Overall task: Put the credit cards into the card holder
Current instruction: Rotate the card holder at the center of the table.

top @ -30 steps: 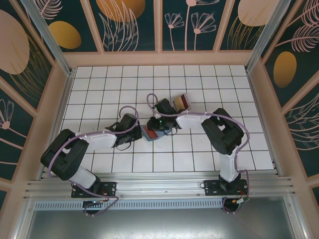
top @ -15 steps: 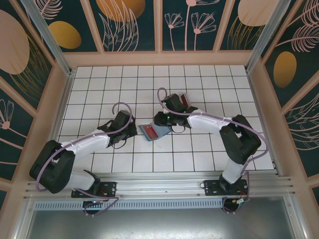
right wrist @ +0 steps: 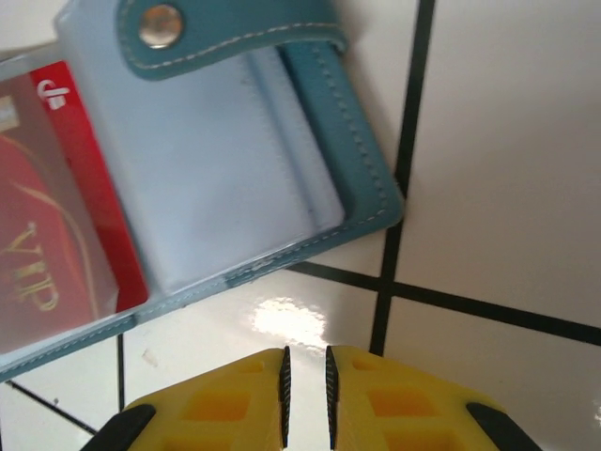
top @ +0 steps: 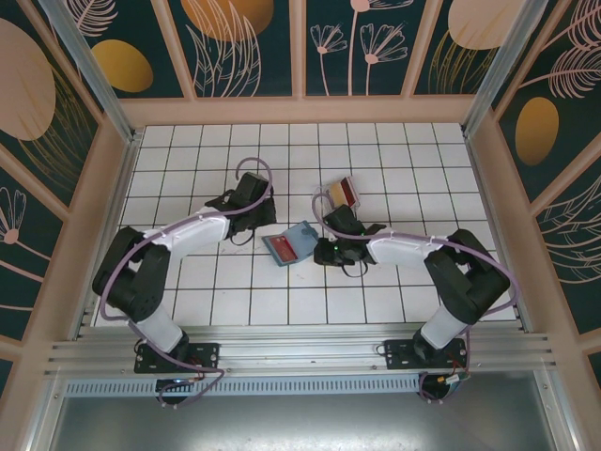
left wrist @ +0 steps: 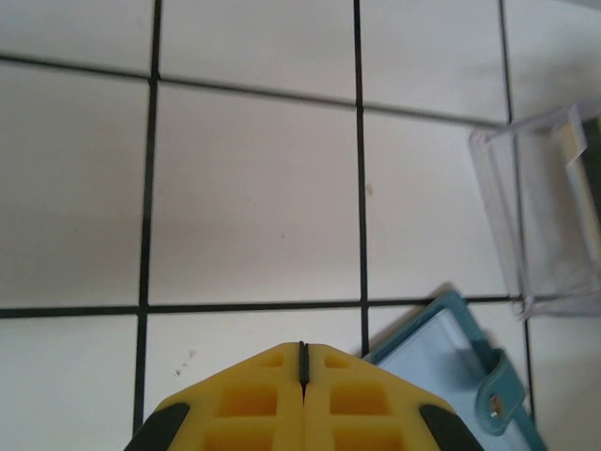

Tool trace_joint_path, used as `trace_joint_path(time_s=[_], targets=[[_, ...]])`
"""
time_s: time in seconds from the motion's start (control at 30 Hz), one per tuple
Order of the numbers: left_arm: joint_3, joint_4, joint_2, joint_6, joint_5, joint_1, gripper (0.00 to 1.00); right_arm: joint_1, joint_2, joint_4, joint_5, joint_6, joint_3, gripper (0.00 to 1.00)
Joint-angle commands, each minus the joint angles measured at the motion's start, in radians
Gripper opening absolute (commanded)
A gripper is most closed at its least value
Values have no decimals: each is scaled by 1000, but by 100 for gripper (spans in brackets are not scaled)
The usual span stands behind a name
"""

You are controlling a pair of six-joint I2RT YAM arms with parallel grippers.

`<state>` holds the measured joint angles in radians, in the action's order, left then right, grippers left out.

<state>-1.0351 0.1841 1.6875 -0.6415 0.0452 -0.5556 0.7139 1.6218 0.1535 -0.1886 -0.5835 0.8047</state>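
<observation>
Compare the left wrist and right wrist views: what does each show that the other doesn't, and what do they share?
Left wrist, not right wrist: the clear box at the right edge, and the left gripper, fingers pressed shut. Right wrist, not left wrist: the red card tucked inside the wallet, and the right gripper, fingers a narrow gap apart, holding nothing. Both: the open teal wallet with its snap strap, lying on white tiles.
</observation>
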Motion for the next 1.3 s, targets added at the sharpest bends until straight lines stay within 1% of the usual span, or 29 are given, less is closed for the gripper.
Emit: trace_joint_path(time_s=[0.0,0.1,0.3,0.47,0.57,0.73,0.83,0.9,1.0,1.1,1.27], targets=[[42,3,21,26,-99,5,6,-16,52,-74,29,-33,12,20],[144,-56,-5,-8,-159,5,7,-15,112,-91,12,-24,62,20],[325,-109,-124,-85,-193,5,9,2,223,-105,-35,3,170,20],[463,-224,-200,-180,-258,1,10,32,346,-71,-81,40,317,21],[492,-262,-222,-224,-266,-12,10,55,426,-25,-119,77,430,21],[461,-306,-231,-273,-266,-60,11,73,510,26,-185,128,556,21],[428,-330,-219,-295,-272,-84,12,66,501,59,-161,149,584,21],[409,-315,-226,-299,-271,-87,13,53,476,89,-130,166,598,21],[375,-236,-270,-288,-226,-87,20,18,418,121,-99,182,599,21],[339,-149,-321,-271,-187,-80,25,-28,356,130,-113,188,585,21],[306,-75,-390,-259,-173,-48,33,-68,263,139,-108,194,545,22]])
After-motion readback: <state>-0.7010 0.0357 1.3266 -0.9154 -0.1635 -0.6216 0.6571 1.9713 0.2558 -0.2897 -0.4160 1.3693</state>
